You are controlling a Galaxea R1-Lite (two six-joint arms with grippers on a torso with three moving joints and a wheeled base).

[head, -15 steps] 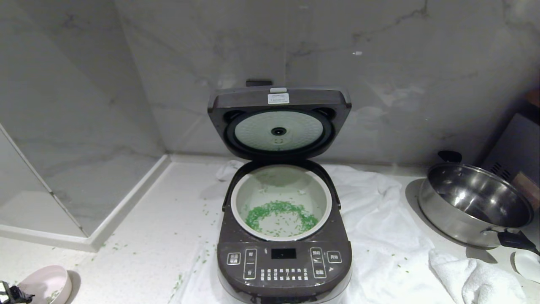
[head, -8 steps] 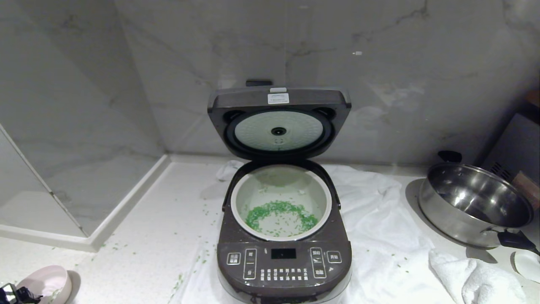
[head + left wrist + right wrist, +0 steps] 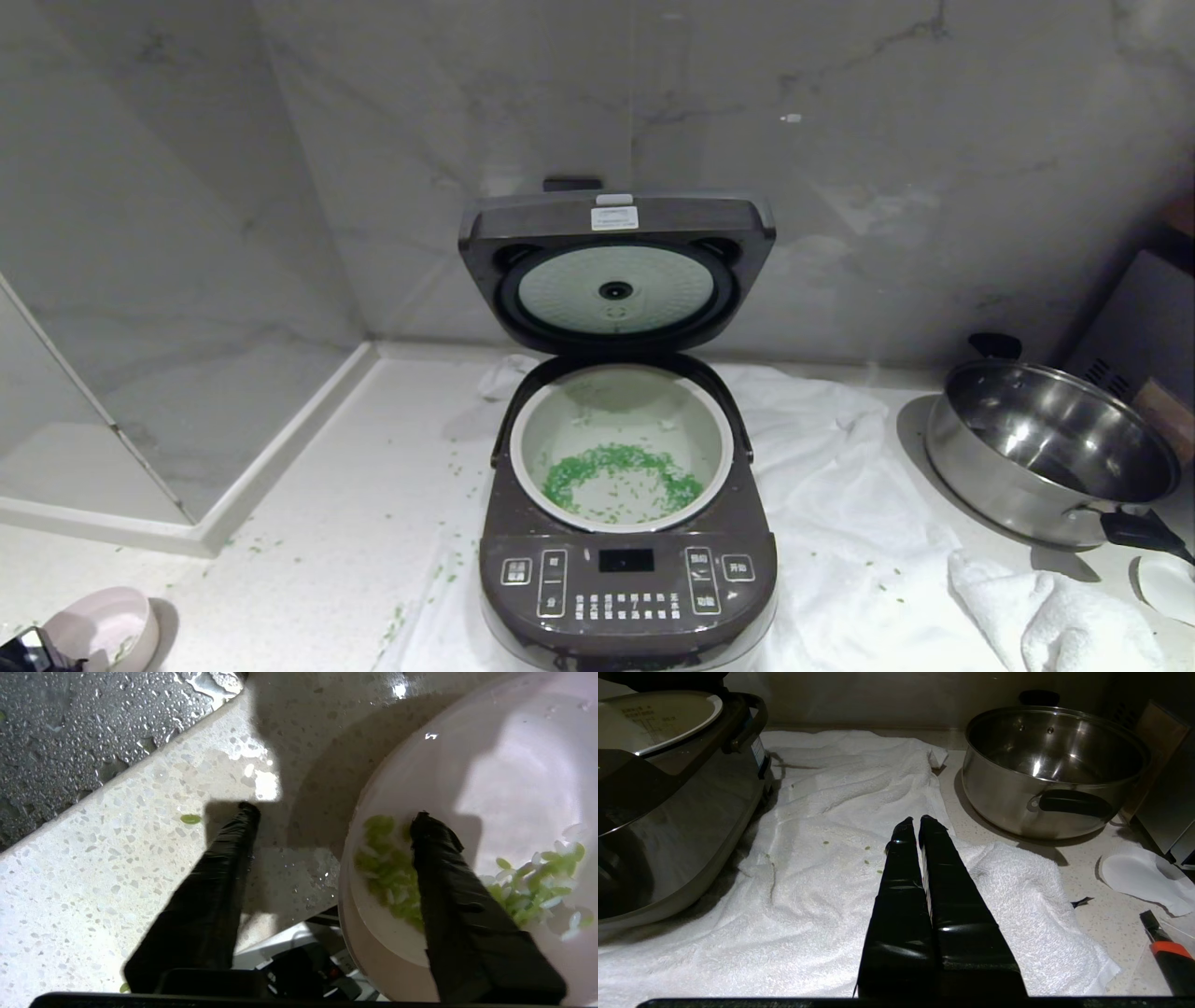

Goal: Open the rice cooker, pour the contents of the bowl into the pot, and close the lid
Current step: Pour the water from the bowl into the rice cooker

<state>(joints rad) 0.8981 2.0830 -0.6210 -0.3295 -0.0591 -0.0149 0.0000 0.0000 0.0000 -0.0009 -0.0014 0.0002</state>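
A grey marble wall backs the pale speckled table (image 3: 308,523), where a white towel (image 3: 840,523) lies under the cooker (image 3: 627,579), likely to catch spills. The cooker's button panel faces the robot and its long axis runs from panel back to hinge; the lid (image 3: 616,266) stands upright at the back, so the pot (image 3: 523,439) gapes upward with the green bits (image 3: 616,462) ringed on its floor. Well to the cooker's left, at the near table edge, the bowl (image 3: 490,765) sits mouth up, some bits left inside. The left end effector (image 3: 331,816) is spread astride the bowl's rim, one finger inside, one outside. The right end effector (image 3: 914,822), pressed together, hangs over the towel right of the cooker.
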